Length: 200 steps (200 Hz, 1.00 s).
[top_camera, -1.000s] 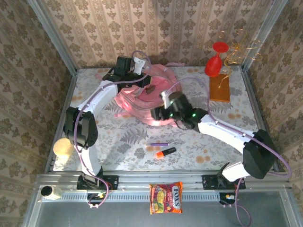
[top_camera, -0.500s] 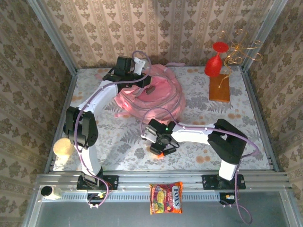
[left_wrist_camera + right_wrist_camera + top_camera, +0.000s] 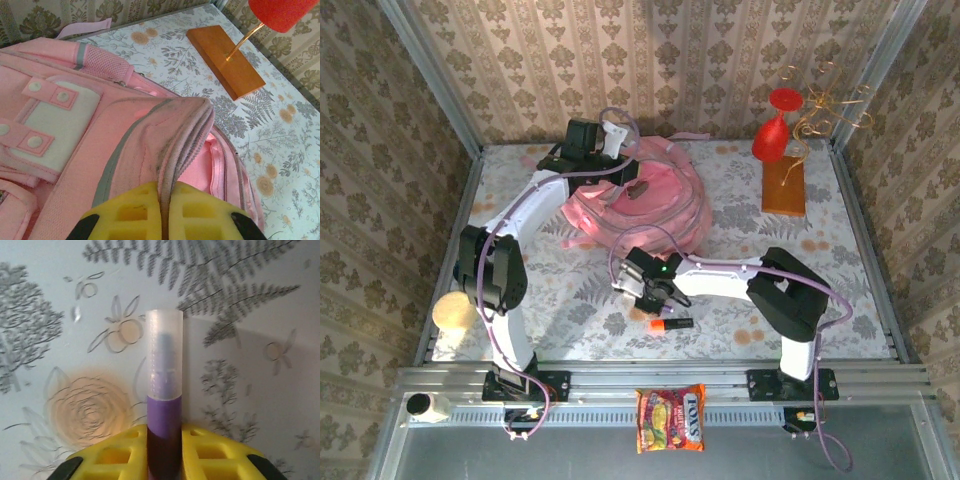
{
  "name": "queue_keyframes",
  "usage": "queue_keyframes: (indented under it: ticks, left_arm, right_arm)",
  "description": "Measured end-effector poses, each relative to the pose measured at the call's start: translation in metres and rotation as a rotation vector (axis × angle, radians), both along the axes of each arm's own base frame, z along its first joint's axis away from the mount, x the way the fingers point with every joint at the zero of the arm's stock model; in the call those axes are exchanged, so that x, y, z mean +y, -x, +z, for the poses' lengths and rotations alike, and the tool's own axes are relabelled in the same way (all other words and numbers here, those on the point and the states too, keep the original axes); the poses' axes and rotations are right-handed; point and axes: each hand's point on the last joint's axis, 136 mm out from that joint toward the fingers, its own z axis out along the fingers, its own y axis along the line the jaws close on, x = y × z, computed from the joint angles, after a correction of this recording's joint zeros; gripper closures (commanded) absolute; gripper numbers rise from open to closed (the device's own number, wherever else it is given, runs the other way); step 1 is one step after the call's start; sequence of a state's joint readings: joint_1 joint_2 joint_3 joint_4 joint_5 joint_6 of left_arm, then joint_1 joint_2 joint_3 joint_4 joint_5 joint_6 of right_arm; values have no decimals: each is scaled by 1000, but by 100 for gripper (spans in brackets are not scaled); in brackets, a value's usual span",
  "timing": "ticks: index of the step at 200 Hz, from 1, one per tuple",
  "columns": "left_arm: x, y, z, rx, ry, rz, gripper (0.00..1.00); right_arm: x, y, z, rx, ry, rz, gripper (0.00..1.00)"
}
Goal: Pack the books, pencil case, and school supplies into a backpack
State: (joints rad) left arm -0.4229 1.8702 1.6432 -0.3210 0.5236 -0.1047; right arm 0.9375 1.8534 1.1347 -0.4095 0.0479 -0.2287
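On the table, a pale cloth printed with grey ferns and orange flowers. At the far edge, left of the middle: backpack, pink, lying flat, one strap trailing along the far edge. Near the far right corner: slab, orange-brown, lying flat, long side running far to near, well apart from the backpack. Close to the near edge, about mid-width: marker, orange and black, lying crosswise. Near it: pen, purple with a clear cap, low over the cloth; touching or lifted, cannot tell. At the near left corner: round tan thing.
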Motion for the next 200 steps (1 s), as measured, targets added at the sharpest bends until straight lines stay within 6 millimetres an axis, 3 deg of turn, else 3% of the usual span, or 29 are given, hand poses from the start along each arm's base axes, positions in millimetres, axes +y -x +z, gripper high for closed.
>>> queue_keyframes:
  ticks: [30, 50, 91, 105, 121, 141, 188, 200]
  left_arm:
    - [0, -1, 0, -1, -2, 4, 100]
    - [1, -1, 0, -3, -3, 8, 100]
    - [1, -4, 0, -7, 4, 21, 100]
    - [1, -4, 0, -1, 8, 26, 100]
    - [1, -4, 0, 4, 16, 30, 100]
    - [0, -4, 1, 5, 21, 33, 100]
    - [-2, -3, 1, 7, 22, 32, 100]
    - [-3, -3, 1, 7, 21, 31, 100]
  right_arm:
    - [-1, -35, 15, -73, -45, -65, 94]
    - [-3, -49, 38, -104, -138, -120, 95]
    - [-23, -50, 130, -103, -561, -315, 92]
    - [-43, -75, 160, -98, -733, -487, 91]
    - [-64, -112, 180, -68, -915, -706, 90]
    - [-77, -150, 182, 5, -1072, -938, 90]
    - [-58, -215, 154, 190, -1281, -1304, 84]
    - [-55, -228, 151, 207, -1314, -1368, 76]
